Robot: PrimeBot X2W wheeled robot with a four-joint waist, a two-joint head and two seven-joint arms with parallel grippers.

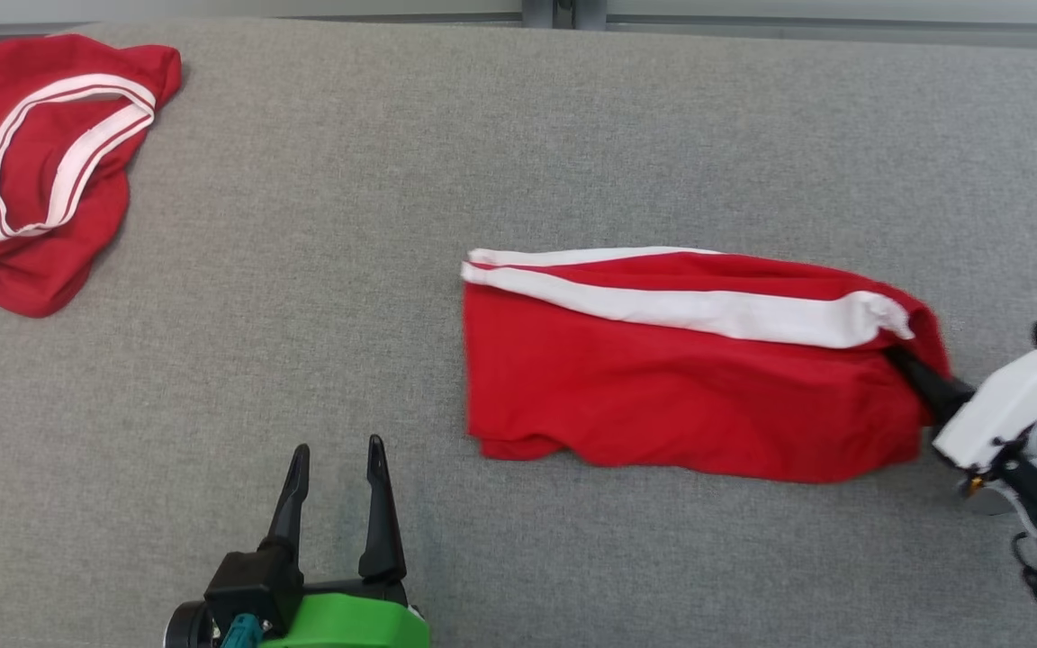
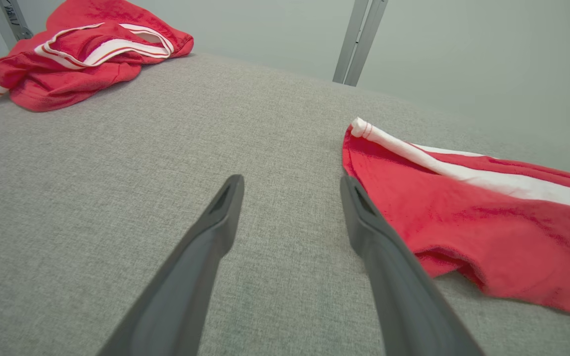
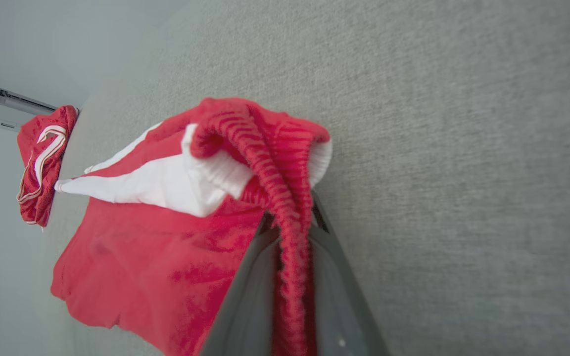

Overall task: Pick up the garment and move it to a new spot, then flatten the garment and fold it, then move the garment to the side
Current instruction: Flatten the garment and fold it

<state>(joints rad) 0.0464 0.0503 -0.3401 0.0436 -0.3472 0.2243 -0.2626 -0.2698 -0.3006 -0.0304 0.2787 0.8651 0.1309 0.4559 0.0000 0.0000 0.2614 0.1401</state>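
At three o'clock, clamped with right pincer (image 1: 915, 369) onto ribbed band of garment (image 1: 662, 396) — picking up. Next: lift, carry clear — left pincer (image 1: 338, 443) spread wide.

The right fingers (image 1: 931, 385) have their tips tucked into the garment (image 1: 662, 387), so the tips cannot be seen. The other garment (image 1: 32, 171) runs off the left edge. The right arm (image 1: 1014, 405) runs off the right edge.

Lab: cloth-covered table (image 1: 302, 270), metal post (image 2: 359, 42)
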